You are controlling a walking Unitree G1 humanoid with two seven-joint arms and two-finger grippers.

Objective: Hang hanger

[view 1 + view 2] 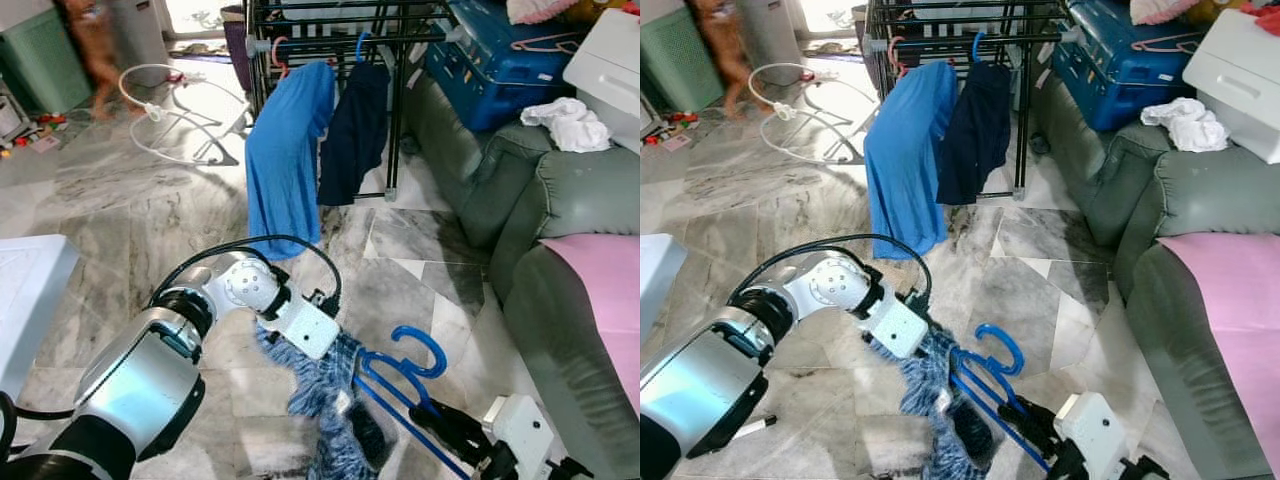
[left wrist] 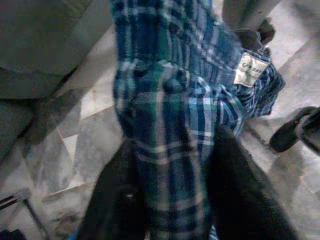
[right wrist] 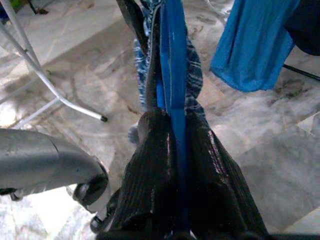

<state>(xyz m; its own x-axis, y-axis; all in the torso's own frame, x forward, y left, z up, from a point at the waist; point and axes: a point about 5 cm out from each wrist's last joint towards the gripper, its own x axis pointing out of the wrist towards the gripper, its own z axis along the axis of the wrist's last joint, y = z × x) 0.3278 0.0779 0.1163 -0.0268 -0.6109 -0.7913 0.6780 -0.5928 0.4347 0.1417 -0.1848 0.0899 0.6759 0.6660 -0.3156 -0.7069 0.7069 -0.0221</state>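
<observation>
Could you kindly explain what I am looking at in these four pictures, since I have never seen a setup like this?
This is a walking humanoid robot with two silver arms, each ending in a claw of two black fingers. The two wide pictures come from cameras in its head, looking down at a marble floor; the two close ones come from cameras on its wrists. The left claw is shut on a blue checked shirt, and the right claw is shut on a blue hanger with only one end in the shirt. Ahead stands a black drying rack already carrying a blue garment and a navy garment. To the right is a grey sofa with a pink cloth.
</observation>
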